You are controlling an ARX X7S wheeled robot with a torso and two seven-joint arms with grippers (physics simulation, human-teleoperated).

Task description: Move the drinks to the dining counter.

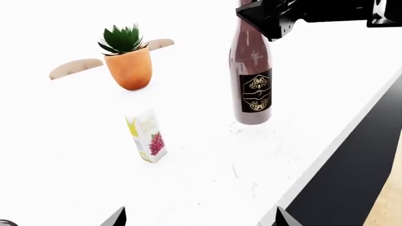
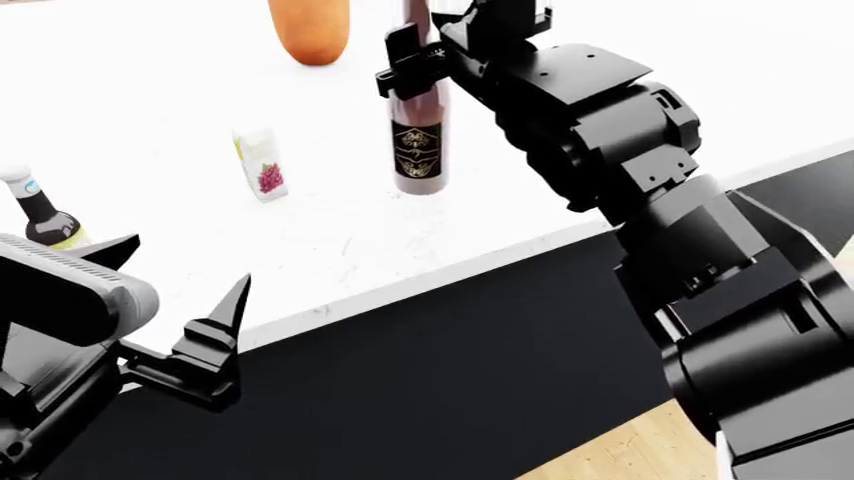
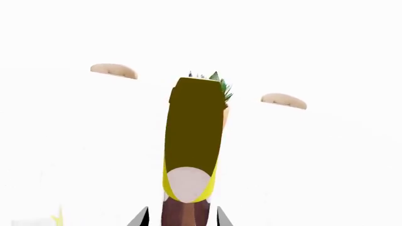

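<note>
Black panel fronts the table (image 2: 441,265) in the head view's lower half, and the white stone top above it already carries all three drinks. Nearest, at lower left of that view, the left gripper (image 2: 180,330) hangs over the panel edge with its fingers spread and nothing between them.

At the far left edge stands the small dark bottle (image 2: 40,215), partly behind the left arm; its label is only half shown and cannot be read. Further in, left of centre, the white carton (image 2: 262,165) stands upright and apart from the others.

At upper centre the wine bottle (image 2: 419,140) stands on the stone top, base apparently touching. The right gripper (image 2: 407,65) surrounds its neck; the right wrist view shows two fingers flanking the neck at the bottom edge, but whether they pinch it or have eased off cannot be told.

Risk, as a judgement: the bottle is tall and narrow, so a sideways pull while the fingers withdraw could tip it toward the carton or toward the near edge. A left-arm reach for the small dark bottle could knock it over, since it stands close to that arm.

Farthest, the orange plant pot (image 1: 129,68) stands behind the bottle; in the head view it is cut off at the top edge. The bright table surface hides its far edge, and the pale oval shapes beyond cannot be identified.
</note>
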